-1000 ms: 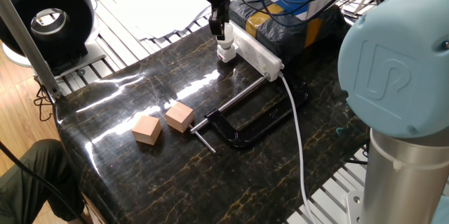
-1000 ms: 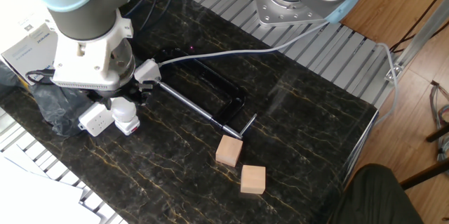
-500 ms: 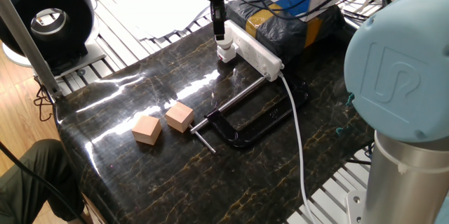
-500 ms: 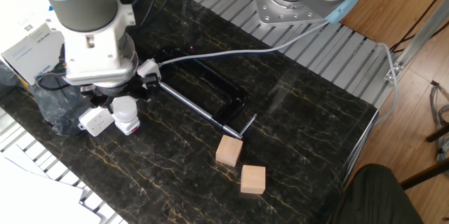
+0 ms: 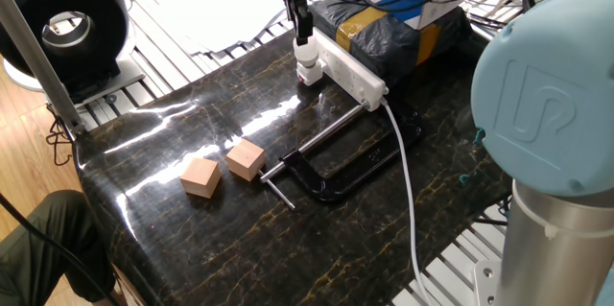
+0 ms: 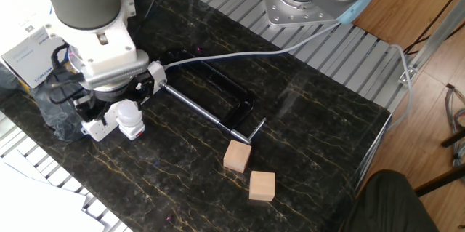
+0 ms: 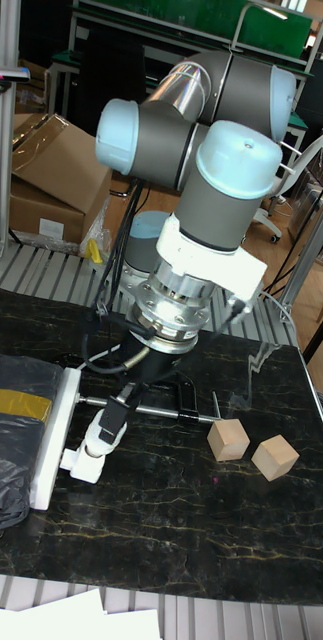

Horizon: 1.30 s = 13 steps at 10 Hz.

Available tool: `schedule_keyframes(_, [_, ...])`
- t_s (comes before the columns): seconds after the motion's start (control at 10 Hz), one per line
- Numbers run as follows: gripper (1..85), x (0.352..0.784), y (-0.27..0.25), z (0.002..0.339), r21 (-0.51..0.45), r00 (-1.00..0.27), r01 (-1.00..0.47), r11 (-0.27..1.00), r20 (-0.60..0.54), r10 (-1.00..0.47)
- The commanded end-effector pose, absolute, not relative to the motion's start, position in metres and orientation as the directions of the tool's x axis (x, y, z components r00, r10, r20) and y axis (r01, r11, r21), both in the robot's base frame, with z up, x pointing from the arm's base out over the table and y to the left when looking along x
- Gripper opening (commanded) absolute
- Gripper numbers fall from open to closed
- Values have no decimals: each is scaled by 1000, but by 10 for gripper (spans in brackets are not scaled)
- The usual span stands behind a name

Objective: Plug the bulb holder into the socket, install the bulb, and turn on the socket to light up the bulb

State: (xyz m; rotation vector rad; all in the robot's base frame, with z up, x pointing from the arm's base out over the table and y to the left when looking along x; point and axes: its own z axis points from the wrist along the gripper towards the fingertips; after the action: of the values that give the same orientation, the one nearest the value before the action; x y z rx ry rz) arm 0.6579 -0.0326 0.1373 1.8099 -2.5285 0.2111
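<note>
The socket (image 5: pixel 351 69) lies along the table's far edge, its thick white cable (image 5: pixel 407 176) running to the front. At its far left end the bulb holder (image 5: pixel 309 75) is plugged in. The bulb (image 5: pixel 305 55) stands upright in it. My gripper (image 5: pixel 304 43) comes straight down onto the bulb, its dark fingers closed on the globe's top. In the tall fixed view the gripper (image 7: pixel 105 428) grips the bulb (image 7: pixel 99 436) over the bulb holder (image 7: pixel 84 465) beside the socket (image 7: pixel 51 440). From the other side the fingertips show below my wrist; the bulb (image 6: pixel 129 113) and the holder's red mark (image 6: pixel 139 134) show.
A black C-clamp (image 5: pixel 338 164) lies at mid-table, close to the cable. Two tan wooden cubes (image 5: pixel 200 176) (image 5: pixel 246 160) sit toward the front left. A dark wrapped bundle (image 5: pixel 403 28) with a box on it lies behind the socket. A black round device (image 5: pixel 67 23) stands far left.
My wrist has turned about its vertical axis over the bulb, so the fingers now show edge-on. The bulb, holder and socket have stayed in place.
</note>
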Motion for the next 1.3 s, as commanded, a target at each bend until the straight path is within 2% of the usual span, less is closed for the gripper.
schedule_keyframes(0.0, [670, 656, -28, 133, -68, -199, -979, 193, 96, -975])
schedule_keyframes(0.4, [673, 650, -32, 117, -51, -131, -991, 127, 81, -988])
schedule_keyframes(0.7, [677, 639, -31, 112, -21, -125, -992, 123, 74, -989])
schedule_keyframes(1.0, [660, 641, -36, 110, -28, -112, -994, 110, 89, -990])
schedule_keyframes(1.2, [610, 641, -35, 110, -30, -123, -992, 121, 87, -989])
